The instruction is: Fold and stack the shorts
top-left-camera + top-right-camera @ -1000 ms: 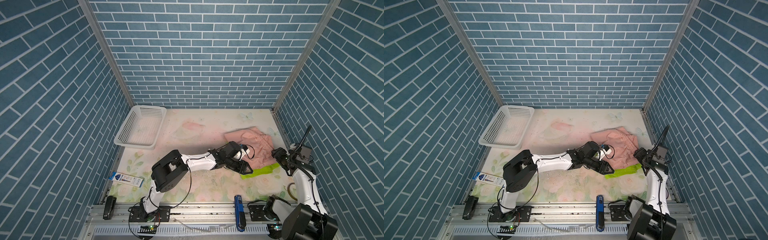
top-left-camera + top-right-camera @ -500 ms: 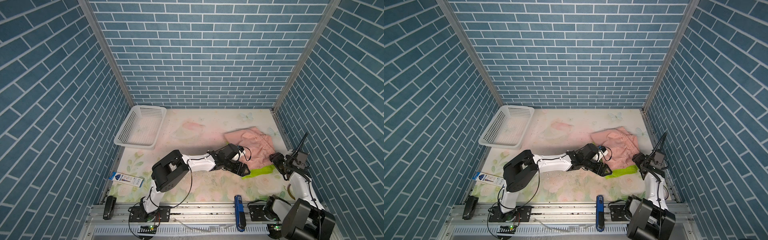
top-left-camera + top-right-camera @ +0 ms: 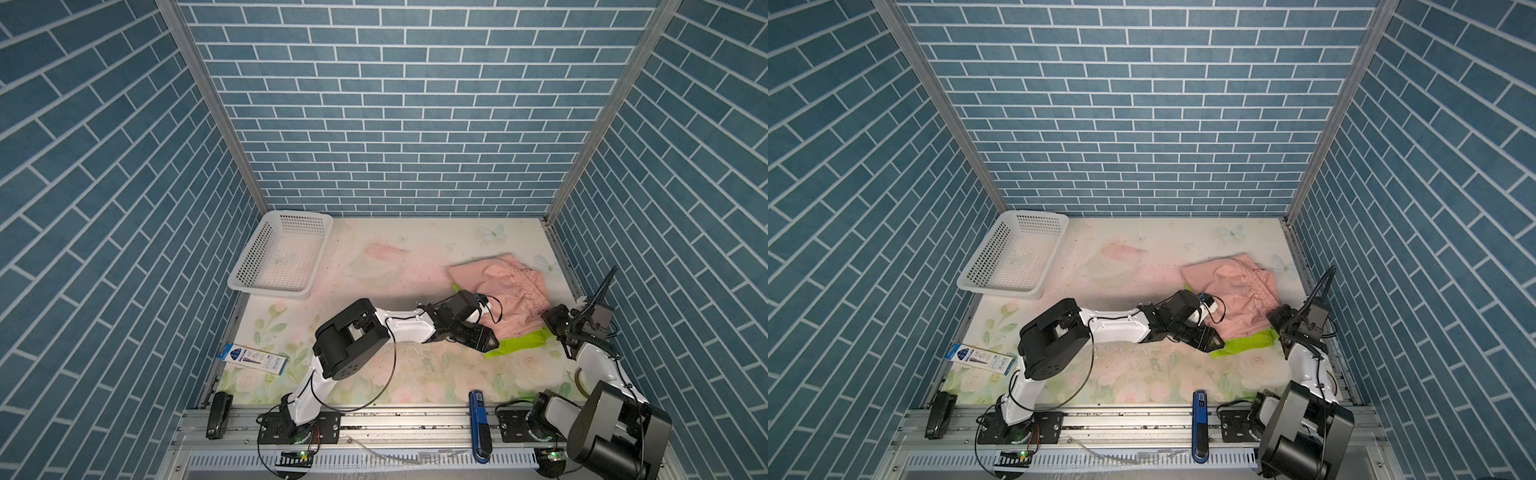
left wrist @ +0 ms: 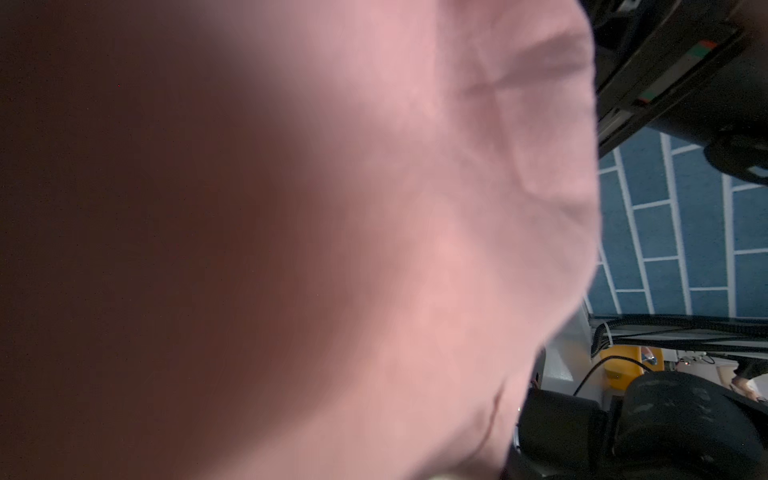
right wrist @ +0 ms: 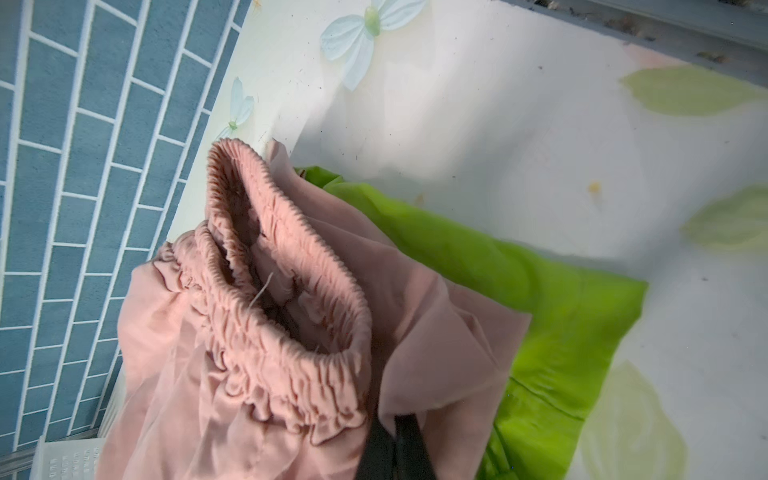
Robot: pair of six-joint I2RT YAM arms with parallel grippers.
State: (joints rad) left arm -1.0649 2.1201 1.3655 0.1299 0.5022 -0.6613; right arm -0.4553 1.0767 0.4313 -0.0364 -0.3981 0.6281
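The salmon-pink shorts point(image 3: 507, 286) lie crumpled at the table's right side, on top of the lime-green shorts point(image 3: 519, 343), which stick out at the near edge. My right gripper point(image 5: 395, 440) is shut on a fold of pink fabric beside the gathered waistband point(image 5: 266, 332); in a top view it sits low at the pile's right edge point(image 3: 555, 322). My left gripper point(image 3: 486, 340) lies low at the pile's near-left edge, on the green cloth. Blurred pink fabric point(image 4: 415, 208) fills the left wrist view and hides the jaws.
A white perforated basket point(image 3: 249, 282) stands at the back left. A blue-and-white box point(image 3: 252, 358) lies near the front left edge. A blue tool point(image 3: 478, 419) and a black object point(image 3: 218, 413) rest on the front rail. The right wall is close behind the pile.
My right gripper has dropped lower at the pile's right edge and closed on the pink fabric. The left gripper has stayed at the near-left edge of the pile.
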